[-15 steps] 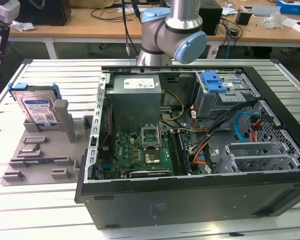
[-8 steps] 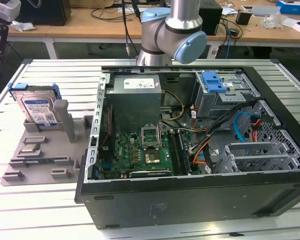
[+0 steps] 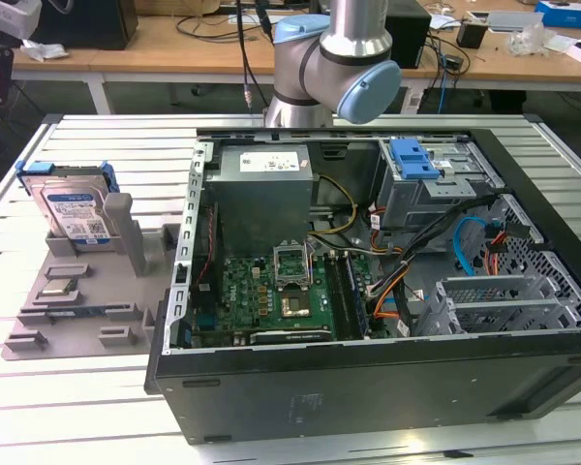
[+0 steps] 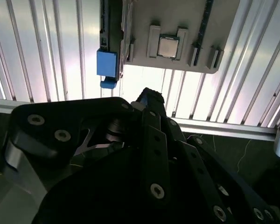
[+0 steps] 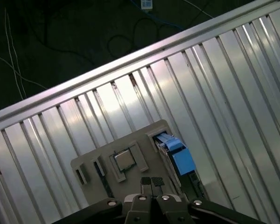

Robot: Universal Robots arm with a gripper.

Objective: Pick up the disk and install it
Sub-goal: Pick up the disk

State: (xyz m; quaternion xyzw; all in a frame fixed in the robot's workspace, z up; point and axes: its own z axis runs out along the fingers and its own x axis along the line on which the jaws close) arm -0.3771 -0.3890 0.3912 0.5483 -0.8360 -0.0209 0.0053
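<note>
The disk (image 3: pixel 75 211), silver with a white-and-blue label and a blue bracket, stands on edge in a grey holder (image 3: pixel 77 310) on the slatted table, at the exterior view's left. In the first wrist view my gripper (image 5: pixel 151 183) hangs well above that holder, its two pads pressed together with nothing between them. The disk's blue bracket (image 5: pixel 179 157) lies just beside the fingertips in that picture. The second wrist view looks past the black gripper body at the same blue bracket (image 4: pixel 107 65) and the holder (image 4: pixel 140 28).
An open computer case (image 3: pixel 368 387) takes up the table's middle and right, with a grey power-supply box (image 3: pixel 261 189), a motherboard (image 3: pixel 271 291) and a drive cage with a blue latch (image 3: pixel 413 158). A processor chip (image 4: pixel 168 46) sits in the holder. The arm (image 3: pixel 334 58) rises behind the case.
</note>
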